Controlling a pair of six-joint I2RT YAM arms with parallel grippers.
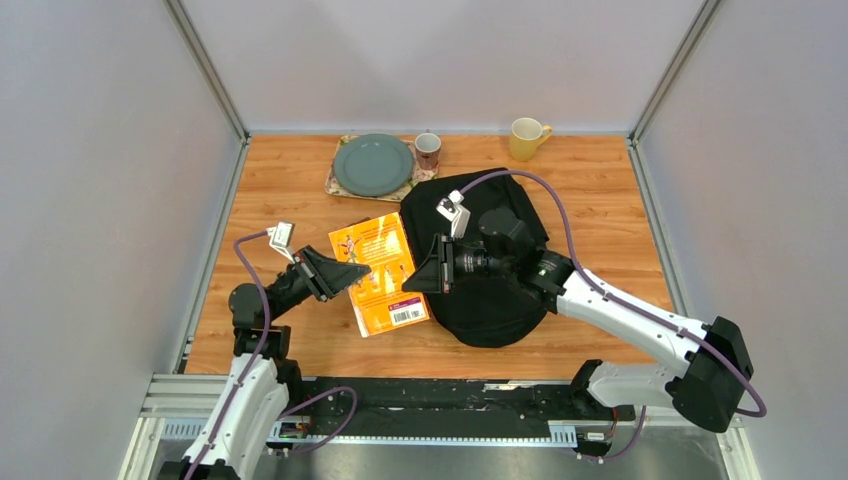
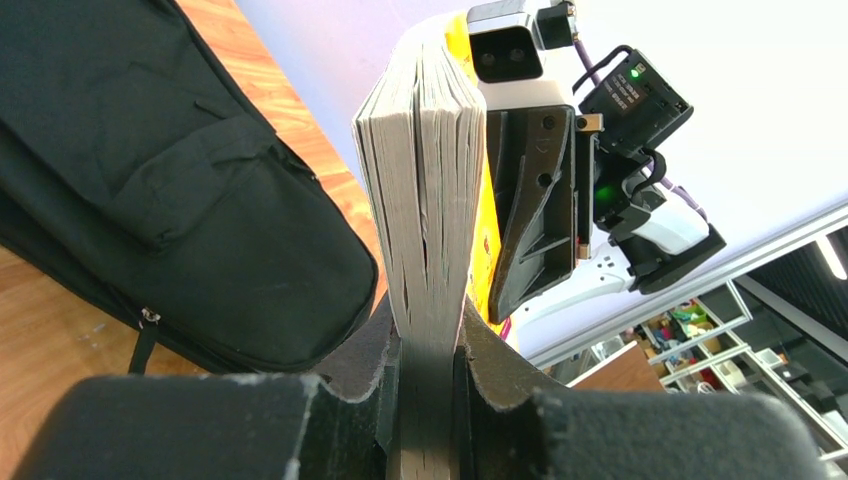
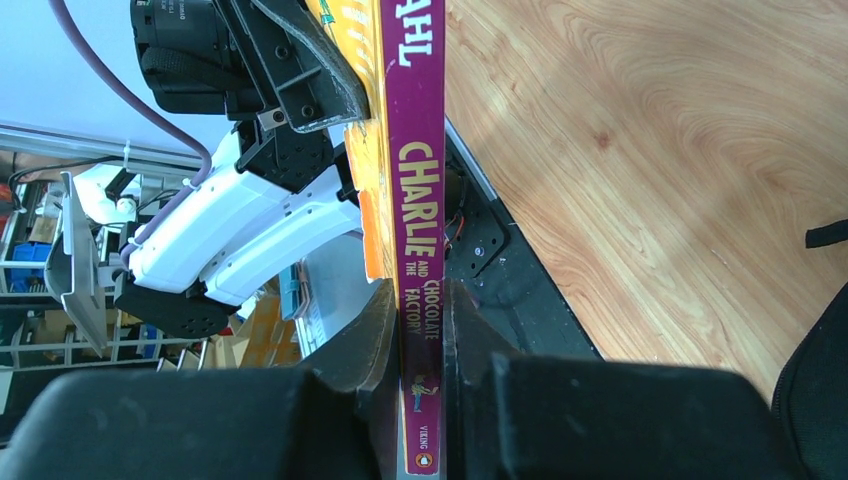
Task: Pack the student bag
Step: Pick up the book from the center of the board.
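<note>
The wooden worktop [image 1: 620, 200] is carrying everything in view but the book and the arms. The student bag [image 1: 480, 318], black and soft, is lying flat a little right of the middle, with its rounded end pointing toward the arms. The right arm is reaching across the top of it.

Just left of the bag, an orange paperback book [image 1: 385, 250] is being held from both sides, with its barcode corner pointing toward the near edge. The right pincer [image 3: 423, 400] is clamping narrowly on the purple spine, which reads "Charlie and the Chocolate Factory". The left pincer [image 2: 428, 390] is squeezing the opposite page edge, its jaws set only as wide as the block of pages. The book is hanging clear of the wood.

Toward the far edge, a grey-green plate [image 1: 372, 164] is sitting on a patterned placemat [image 1: 335, 186]. A yellow mug [image 1: 526, 138] is standing well to its right. A smaller brown mug [image 1: 428, 150] is standing just beside the plate.
</note>
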